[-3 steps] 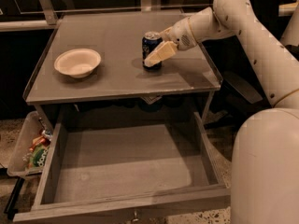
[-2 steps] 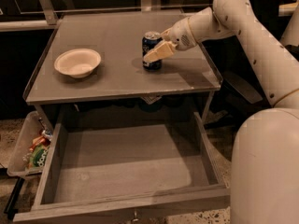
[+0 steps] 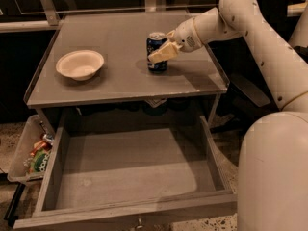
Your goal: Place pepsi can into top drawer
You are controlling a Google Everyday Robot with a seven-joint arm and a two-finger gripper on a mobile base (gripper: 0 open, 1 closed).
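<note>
The pepsi can (image 3: pixel 155 42) stands upright on the grey tabletop (image 3: pixel 115 83), right of centre. My gripper (image 3: pixel 157 53) reaches in from the right and is shut on the can: one cream finger (image 3: pixel 161 54) lies across the can's front, and the other is hidden behind it. The can's base still touches the tabletop. The top drawer (image 3: pixel 125 216) is pulled fully open below the table's front edge, and its flat grey bottom is bare. Its small metal knob (image 3: pixel 139 222) shows at the bottom edge.
A white bowl (image 3: pixel 80 64) sits on the left of the tabletop. A low bin (image 3: pixel 21 150) with colourful packets stands on the floor left of the drawer. My white arm and base (image 3: pixel 274 167) fill the right side. A rail runs behind the table.
The front finger has shifted slightly left, tighter against the can. The can and the arm have otherwise stayed in place.
</note>
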